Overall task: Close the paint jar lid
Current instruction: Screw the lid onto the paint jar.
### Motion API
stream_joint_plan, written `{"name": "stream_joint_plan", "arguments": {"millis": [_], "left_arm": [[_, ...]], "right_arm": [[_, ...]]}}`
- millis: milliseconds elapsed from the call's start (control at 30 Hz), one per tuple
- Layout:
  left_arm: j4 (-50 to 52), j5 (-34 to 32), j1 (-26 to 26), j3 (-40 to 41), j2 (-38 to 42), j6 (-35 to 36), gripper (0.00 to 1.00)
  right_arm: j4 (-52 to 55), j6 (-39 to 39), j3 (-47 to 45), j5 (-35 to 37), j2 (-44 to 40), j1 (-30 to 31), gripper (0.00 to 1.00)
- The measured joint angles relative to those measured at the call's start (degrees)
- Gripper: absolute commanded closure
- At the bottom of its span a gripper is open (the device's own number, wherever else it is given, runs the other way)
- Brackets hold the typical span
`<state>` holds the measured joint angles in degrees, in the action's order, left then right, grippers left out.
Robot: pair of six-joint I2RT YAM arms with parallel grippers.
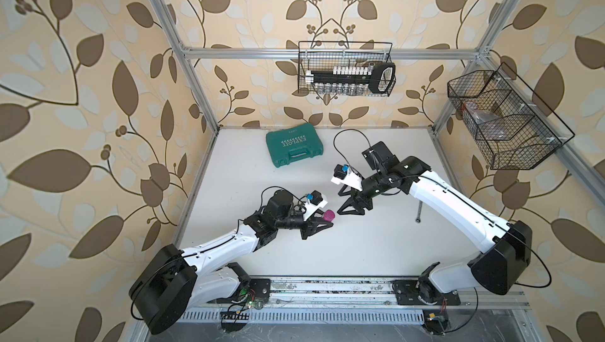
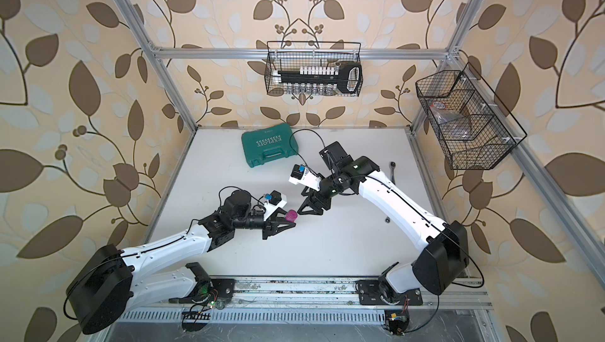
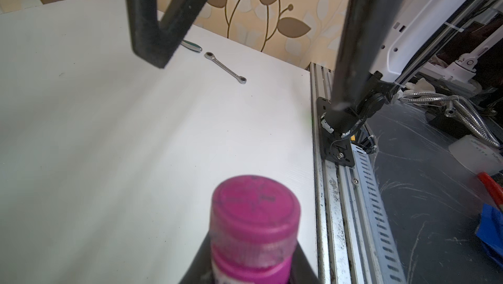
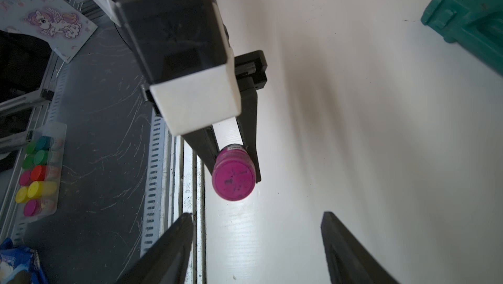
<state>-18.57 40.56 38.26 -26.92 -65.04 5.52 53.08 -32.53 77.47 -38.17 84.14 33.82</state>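
Observation:
The magenta paint jar (image 1: 328, 215) (image 2: 291, 216) is held above the white table with my left gripper (image 1: 324, 222) (image 2: 285, 222) shut on its body. The lid (image 3: 255, 206) (image 4: 234, 179) sits on top of the jar, its flat face turned toward my right gripper. In the left wrist view the jar body (image 3: 239, 269) shows below the lid, between the black fingers (image 3: 194, 266). My right gripper (image 1: 339, 203) (image 2: 300, 204) (image 4: 257, 214) stands open a short way off the lid, touching nothing, with nothing between its fingers.
A green tool case (image 1: 293, 147) lies at the back of the table. A metal wrench (image 1: 419, 212) (image 3: 226, 67) lies to the right. Two wire baskets (image 1: 347, 68) (image 1: 504, 121) hang on the walls. A metal rail (image 1: 327, 291) runs along the front edge.

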Motion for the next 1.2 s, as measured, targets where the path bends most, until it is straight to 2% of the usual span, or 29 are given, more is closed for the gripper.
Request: {"name": "stream_joint_plan", "arguments": {"millis": [167,333,633,833,1200], "left_arm": [[0.42,0.04,0.0,0.0,-0.28,0.04,1.0],[0.42,0.13,0.0,0.0,-0.28,0.04,1.0],[0.81,1.01,0.0,0.0,-0.28,0.07,1.0],[1.42,1.03,-0.09,0.0,-0.31,0.09,1.0],[2.45,1.03,-0.07,0.02,-0.33,0.04,1.0]], "right_arm": [[1.42,-5.49,0.0,-0.22,2.12,3.76,0.25],[1.79,-7.56,0.0,-0.22,3.72,5.4,0.25],[1.57,-8.04,0.07,0.42,4.96,5.97,0.27],[0.7,-7.96,0.11,0.17,5.53,5.92,0.32],[-0.96,-7.26,0.79,0.2,6.97,5.99,0.32]]}}
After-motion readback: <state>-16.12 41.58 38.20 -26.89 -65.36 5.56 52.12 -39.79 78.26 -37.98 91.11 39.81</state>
